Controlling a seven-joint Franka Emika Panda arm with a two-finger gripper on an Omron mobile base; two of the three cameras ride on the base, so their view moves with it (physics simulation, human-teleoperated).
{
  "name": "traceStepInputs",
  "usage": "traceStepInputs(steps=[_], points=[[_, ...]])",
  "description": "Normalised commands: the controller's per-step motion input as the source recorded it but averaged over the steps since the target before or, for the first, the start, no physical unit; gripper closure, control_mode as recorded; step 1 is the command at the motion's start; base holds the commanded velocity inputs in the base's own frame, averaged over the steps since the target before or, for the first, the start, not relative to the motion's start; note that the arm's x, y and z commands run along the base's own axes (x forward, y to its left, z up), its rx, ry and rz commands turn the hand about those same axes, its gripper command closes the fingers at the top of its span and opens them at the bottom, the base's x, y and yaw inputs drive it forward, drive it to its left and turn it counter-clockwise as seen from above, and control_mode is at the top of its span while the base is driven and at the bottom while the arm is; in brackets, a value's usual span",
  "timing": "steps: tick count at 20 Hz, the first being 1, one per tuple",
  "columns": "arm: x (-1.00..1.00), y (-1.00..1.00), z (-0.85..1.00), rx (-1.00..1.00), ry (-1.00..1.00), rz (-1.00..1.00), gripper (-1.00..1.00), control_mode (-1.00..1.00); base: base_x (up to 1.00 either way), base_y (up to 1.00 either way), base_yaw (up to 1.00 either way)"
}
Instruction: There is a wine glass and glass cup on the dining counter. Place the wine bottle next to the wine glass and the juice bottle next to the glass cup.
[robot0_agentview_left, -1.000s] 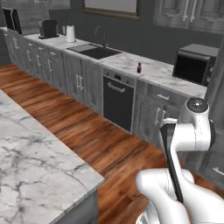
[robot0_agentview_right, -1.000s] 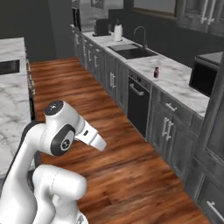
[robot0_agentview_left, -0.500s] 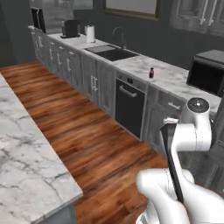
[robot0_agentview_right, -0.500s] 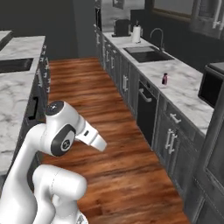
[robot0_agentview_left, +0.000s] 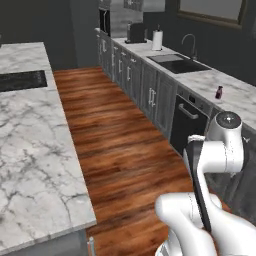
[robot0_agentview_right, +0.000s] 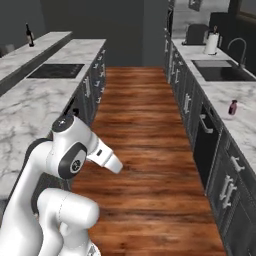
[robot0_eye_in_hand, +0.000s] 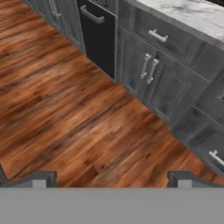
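The juice bottle (robot0_agentview_left: 218, 92), small and reddish with a dark cap, stands on the sink counter (robot0_agentview_left: 227, 95) along the wall; from the right base it is at the right edge (robot0_agentview_right: 232, 107). The wine bottle (robot0_agentview_right: 29, 35), dark and thin-necked, stands far off on a raised marble top (robot0_agentview_right: 37, 47) at the upper left. My gripper (robot0_eye_in_hand: 110, 180) hangs open over the wooden floor (robot0_eye_in_hand: 65, 109) with nothing between its fingertips (robot0_eye_in_hand: 39, 179). The wine glass and the glass cup are out of view.
A marble island (robot0_agentview_left: 30, 150) with a black cooktop (robot0_agentview_right: 55, 70) runs along the left. The wall counter holds a sink (robot0_agentview_right: 220, 70) and a paper-towel roll (robot0_agentview_right: 212, 44), with an oven (robot0_agentview_left: 187, 125) below. A wooden aisle (robot0_agentview_right: 145, 130) runs between them.
The whole picture has shifted: the base has turned, so the aisle now runs straight ahead and the island with the cooktop has come into view. The juice bottle stays on its counter.
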Motion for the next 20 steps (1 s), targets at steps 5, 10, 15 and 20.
traceStepInputs(steps=[5, 10, 15, 20], points=[[0.00, 0.00, 0.00, 0.00, 0.00, 0.00, -1.00, 1.00, 0.57, -0.39, 0.31], [0.00, 0.00, 0.00, 0.00, 0.00, 0.00, -1.00, 1.00, 0.58, -0.48, 0.16], [0.00, 0.00, 0.00, 0.00, 0.00, 0.00, -1.00, 1.00, 0.58, -0.55, 0.09], [0.00, 0.00, 0.00, 0.00, 0.00, 0.00, -1.00, 1.00, 0.59, -0.58, 0.03]])
